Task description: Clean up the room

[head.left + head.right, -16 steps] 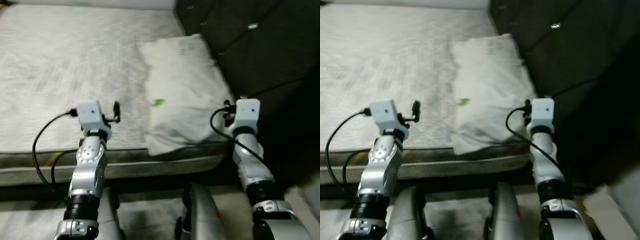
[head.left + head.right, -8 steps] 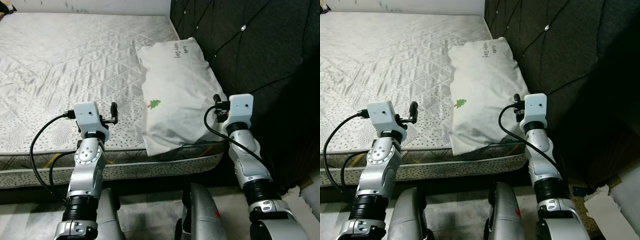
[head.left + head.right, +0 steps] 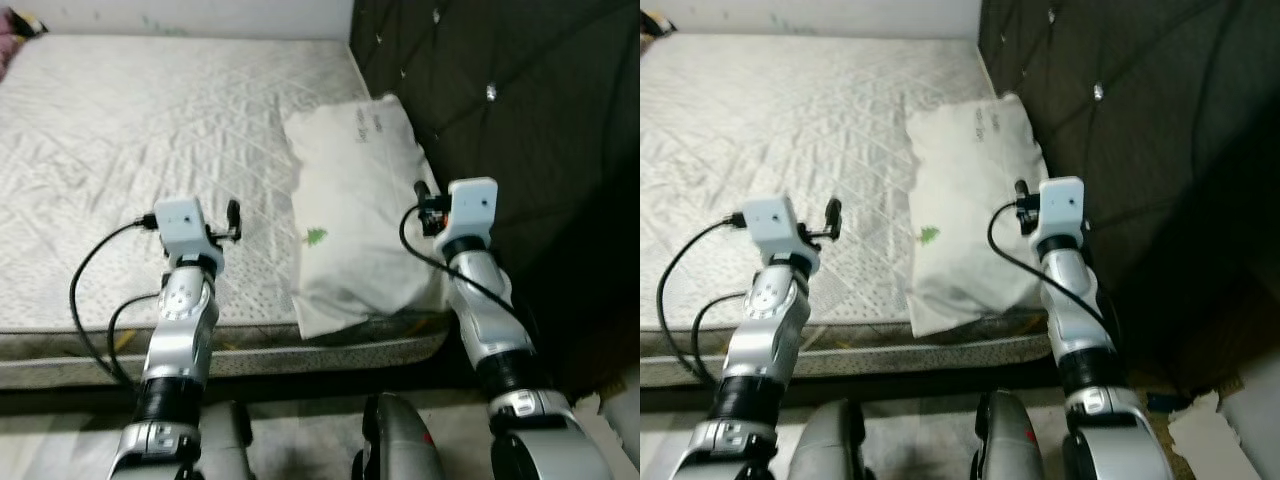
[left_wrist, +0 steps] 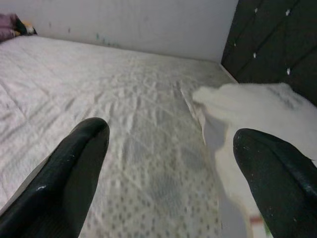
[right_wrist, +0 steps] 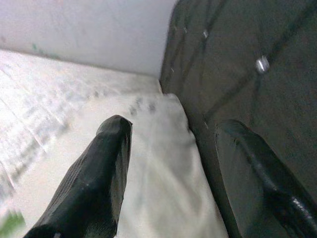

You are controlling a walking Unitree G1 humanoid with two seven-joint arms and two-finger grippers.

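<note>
Pale floor shows at the near edge, under the robot's legs, and just past it runs the side of a bed [image 3: 250,350] whose bare quilted mattress [image 3: 130,130] stretches away to a white wall [image 4: 138,25]. Both arms are raised over the near edge of the bed. The left gripper [image 4: 168,163] hangs above the mattress with its two black fingers [image 4: 74,163] spread wide apart and nothing between them. The right gripper [image 5: 173,173] is held over the near end of a white pillow [image 3: 355,220], its fingers [image 5: 104,168] also parted and holding nothing. The pillow lies lengthwise along the right side of the mattress, right beside a dark tufted headboard [image 3: 500,90], with its near corner hanging over the bed's edge. It bears a small green mark [image 3: 316,237] near its left edge and dark lettering toward its far end. At the far left corner of the bed lies something small and dark, too blurred to make out.
</note>
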